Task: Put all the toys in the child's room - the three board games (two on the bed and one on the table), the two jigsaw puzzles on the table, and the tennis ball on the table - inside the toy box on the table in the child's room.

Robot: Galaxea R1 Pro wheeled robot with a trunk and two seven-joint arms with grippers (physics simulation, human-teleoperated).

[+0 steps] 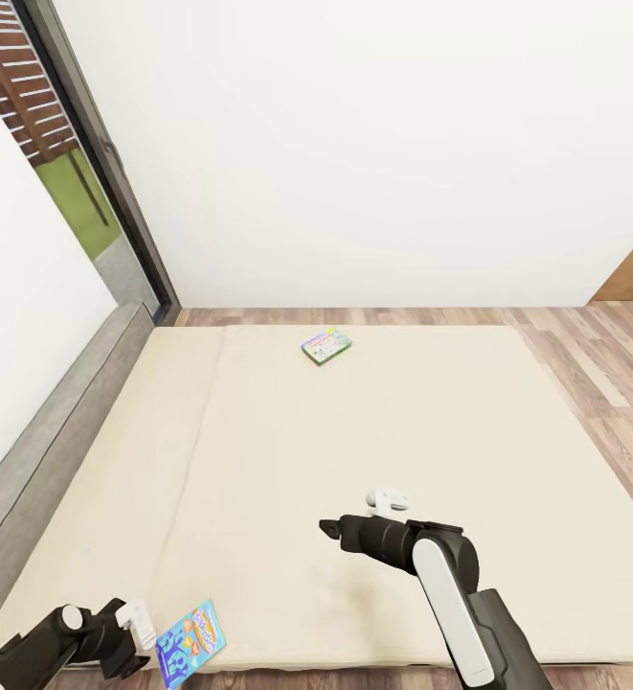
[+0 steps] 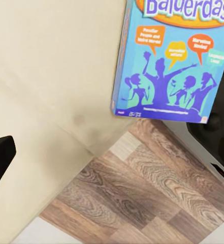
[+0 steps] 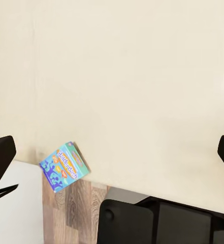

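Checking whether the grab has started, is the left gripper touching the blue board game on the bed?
Cannot tell. In the head view the left gripper sits right beside the blue board game at the bed's near edge, with no clear gap or contact visible.

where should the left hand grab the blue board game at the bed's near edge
Judging by its pose, the overhanging end. The blue board game lies flat at the near edge of the bed, one end sticking out over the floor. The left hand sits just beside it, so it could come in from the floor side, one finger above and one below the thin box.
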